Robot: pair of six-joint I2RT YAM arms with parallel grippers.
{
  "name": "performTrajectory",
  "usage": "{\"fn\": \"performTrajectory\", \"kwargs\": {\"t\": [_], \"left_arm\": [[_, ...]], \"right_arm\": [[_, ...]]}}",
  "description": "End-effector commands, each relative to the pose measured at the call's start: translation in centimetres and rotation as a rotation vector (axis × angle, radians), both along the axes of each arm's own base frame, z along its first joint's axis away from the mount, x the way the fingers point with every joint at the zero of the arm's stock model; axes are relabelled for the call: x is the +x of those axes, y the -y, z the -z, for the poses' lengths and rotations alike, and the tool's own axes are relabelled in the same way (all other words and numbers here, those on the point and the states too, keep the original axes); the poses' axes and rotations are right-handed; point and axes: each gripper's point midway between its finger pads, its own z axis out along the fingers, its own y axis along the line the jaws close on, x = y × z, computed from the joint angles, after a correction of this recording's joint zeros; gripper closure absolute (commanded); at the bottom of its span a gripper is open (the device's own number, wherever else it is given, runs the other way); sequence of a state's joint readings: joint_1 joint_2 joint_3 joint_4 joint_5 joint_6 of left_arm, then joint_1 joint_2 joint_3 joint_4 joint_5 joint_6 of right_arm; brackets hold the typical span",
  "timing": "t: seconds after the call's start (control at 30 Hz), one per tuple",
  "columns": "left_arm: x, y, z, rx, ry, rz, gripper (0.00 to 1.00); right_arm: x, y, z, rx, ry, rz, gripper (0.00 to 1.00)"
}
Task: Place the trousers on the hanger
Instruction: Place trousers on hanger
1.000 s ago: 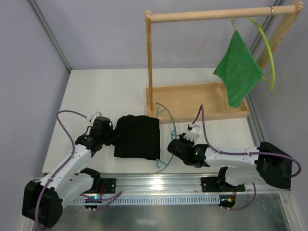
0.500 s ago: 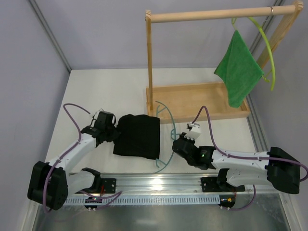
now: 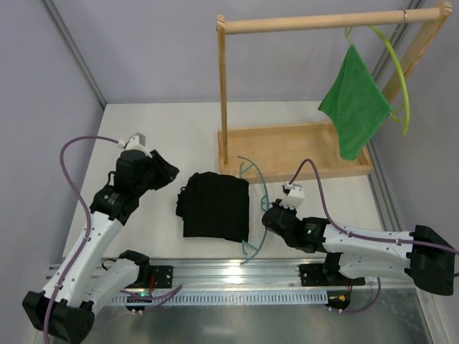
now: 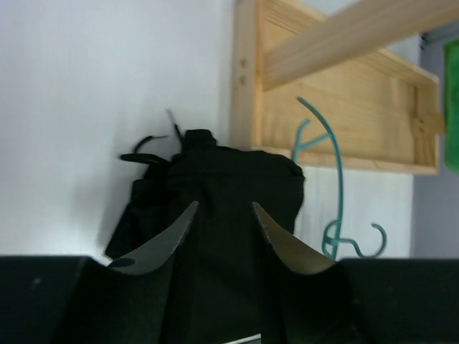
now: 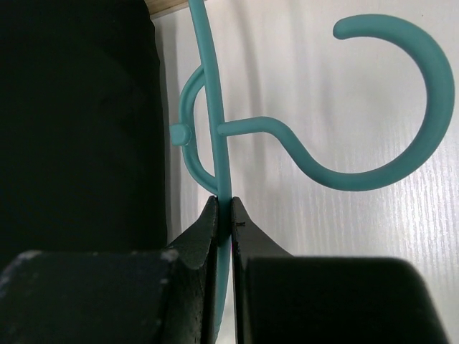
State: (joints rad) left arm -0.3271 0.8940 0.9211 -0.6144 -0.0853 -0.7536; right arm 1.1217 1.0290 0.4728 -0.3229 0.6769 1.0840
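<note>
The black trousers (image 3: 215,206) lie folded in a bundle on the white table, also seen in the left wrist view (image 4: 215,179) and at the left of the right wrist view (image 5: 79,122). The teal hanger (image 3: 257,188) lies along their right edge, its lower bar seemingly tucked under the fabric. My right gripper (image 3: 271,217) is shut on the hanger's arm (image 5: 215,129) just below the hook (image 5: 401,143); its jaws pinch the thin bar (image 5: 231,211). My left gripper (image 3: 163,172) hovers left of the trousers, apart from them, open and empty (image 4: 224,208).
A wooden rack (image 3: 315,21) rises from a tray base (image 3: 287,136) behind the trousers. A green cloth (image 3: 355,107) hangs there on a yellow-green hanger (image 3: 398,64). A metal rail (image 3: 237,269) runs along the near table edge.
My left gripper has let go of the trousers' left edge, opened, and drawn back up. The trousers and hanger shifted slightly right with the right gripper.
</note>
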Motion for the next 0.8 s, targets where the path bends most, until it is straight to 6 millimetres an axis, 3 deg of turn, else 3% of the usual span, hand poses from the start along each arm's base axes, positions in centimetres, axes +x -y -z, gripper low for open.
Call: {"fn": "performTrajectory", "kwargs": {"t": [0.0, 0.03, 0.1, 0.13, 0.2, 0.27, 0.33, 0.37, 0.43, 0.53, 0.63, 0.7, 0.77], "left_arm": [[-1.2, 7.2, 2.8, -0.222, -0.044, 0.332, 0.68], [-0.7, 8.6, 2.2, -0.279, -0.006, 0.365, 0.69], [-0.7, 9.7, 5.4, -0.301, -0.066, 0.390, 0.67], [0.0, 10.2, 5.6, -0.321, -0.050, 0.392, 0.67], [0.6, 11.0, 8.8, -0.331, -0.133, 0.403, 0.69], [1.8, 11.0, 10.4, -0.320, -0.143, 0.372, 0.70], [3.5, 8.9, 13.7, -0.204, -0.198, 0.235, 0.71], [3.0, 7.6, 15.5, -0.144, -0.266, 0.180, 0.71], [3.5, 5.8, 17.7, -0.076, -0.305, 0.096, 0.71], [2.8, 4.8, 19.7, -0.046, -0.368, 0.037, 0.71], [2.4, 4.6, 19.5, -0.042, -0.376, 0.030, 0.71], [2.0, 4.2, 17.7, -0.027, -0.351, 0.036, 0.69], [2.8, 3.7, 14.5, 0.003, -0.282, 0.032, 0.65]], "right_arm": [[0.6, -0.4, -2.0, 0.009, 0.033, -0.005, 0.96], [0.6, -0.5, -2.0, 0.008, 0.032, -0.009, 0.96], [0.6, -0.6, -2.1, -0.002, 0.033, -0.021, 0.96], [0.5, -0.6, -1.8, -0.014, 0.025, -0.025, 0.96], [0.2, -0.4, -1.2, -0.035, 0.009, -0.033, 0.96], [-0.1, -0.1, -0.5, -0.046, -0.011, -0.037, 0.96], [-0.6, 0.4, 0.3, -0.047, -0.026, -0.036, 0.96], [-0.7, 0.7, 0.4, -0.047, -0.028, -0.034, 0.96], [-1.1, 1.3, 1.3, -0.057, -0.039, -0.030, 0.96], [-1.3, 1.0, 1.6, -0.046, -0.035, -0.068, 0.96], [-1.5, 0.8, 1.8, -0.048, -0.036, -0.099, 0.93], [-1.5, 0.3, 1.6, -0.039, -0.034, -0.112, 0.90], [-1.5, 0.2, 1.7, -0.038, -0.039, -0.117, 0.82]]}}
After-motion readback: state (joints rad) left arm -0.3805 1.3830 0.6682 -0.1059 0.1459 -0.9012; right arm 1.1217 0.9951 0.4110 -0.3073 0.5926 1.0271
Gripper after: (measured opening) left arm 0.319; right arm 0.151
